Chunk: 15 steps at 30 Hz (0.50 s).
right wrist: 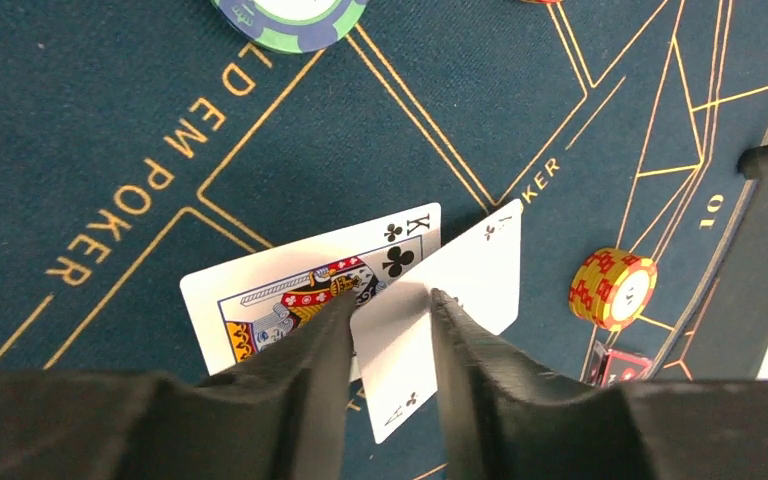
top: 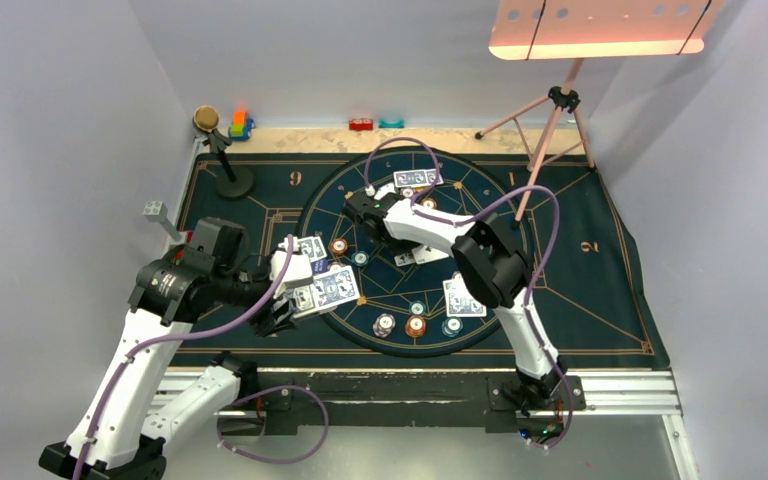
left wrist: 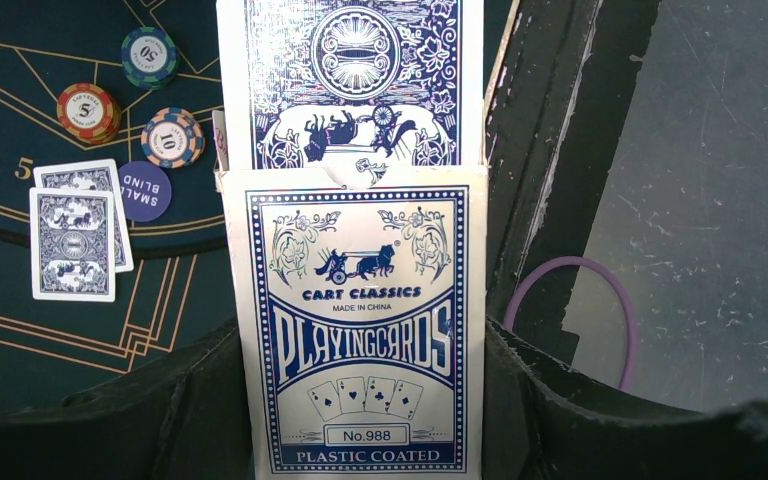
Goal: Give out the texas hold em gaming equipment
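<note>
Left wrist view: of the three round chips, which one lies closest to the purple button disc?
The orange-and-blue chip marked 10; it sits right beside the Small Blind button. The chip marked 5 and the chip marked 50 lie farther off.

The right arm (top: 430, 225) stretches across the middle of the mat (top: 600, 290), barring a straight reach from near to far there. The left arm (top: 175, 290) and its card box (top: 328, 290) cover the near-left rim of the round field. Chips (top: 415, 325) and cards (top: 463, 297) crowd the near rim. A stand (top: 233, 183) blocks the far-left corner; a tripod (top: 561, 98) leans over the far-right edge. The mat's right side lies bare, room to pass.
</note>
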Tool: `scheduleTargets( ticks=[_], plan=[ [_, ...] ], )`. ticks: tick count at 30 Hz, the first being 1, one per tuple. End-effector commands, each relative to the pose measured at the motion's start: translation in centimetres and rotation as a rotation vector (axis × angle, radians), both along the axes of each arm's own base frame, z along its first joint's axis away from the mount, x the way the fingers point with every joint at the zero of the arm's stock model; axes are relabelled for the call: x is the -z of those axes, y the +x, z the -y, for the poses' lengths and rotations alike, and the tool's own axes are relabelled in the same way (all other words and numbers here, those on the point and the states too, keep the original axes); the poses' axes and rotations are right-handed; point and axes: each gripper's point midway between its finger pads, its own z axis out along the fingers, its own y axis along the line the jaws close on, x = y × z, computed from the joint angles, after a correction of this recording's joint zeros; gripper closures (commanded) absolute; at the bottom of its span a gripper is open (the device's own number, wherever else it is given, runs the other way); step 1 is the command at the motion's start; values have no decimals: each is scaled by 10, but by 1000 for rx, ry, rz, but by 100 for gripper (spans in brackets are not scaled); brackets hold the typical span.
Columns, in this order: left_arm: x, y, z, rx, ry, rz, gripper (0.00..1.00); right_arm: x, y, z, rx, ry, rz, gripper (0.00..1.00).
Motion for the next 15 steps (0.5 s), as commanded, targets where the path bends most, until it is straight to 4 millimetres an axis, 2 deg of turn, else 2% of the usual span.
scheduleTargets(
  ticks=[1,4,9,12,15],
  plan=[
    [-15,3,3,2,-34,44,100,-10,-7,-34,-27,185,-17,55],
    [-15,3,3,2,-35,46,100,-28,-9,-45,-43,268,-15,44],
    [-14,3,3,2,-36,47,100,-69,-14,-58,-83,396,0,38],
    [-14,4,3,1,-35,48,100,-106,-12,-52,-79,453,49,35],
    [-13,3,3,3,-35,48,100,-150,-12,-42,-77,581,86,32]
  ],
)
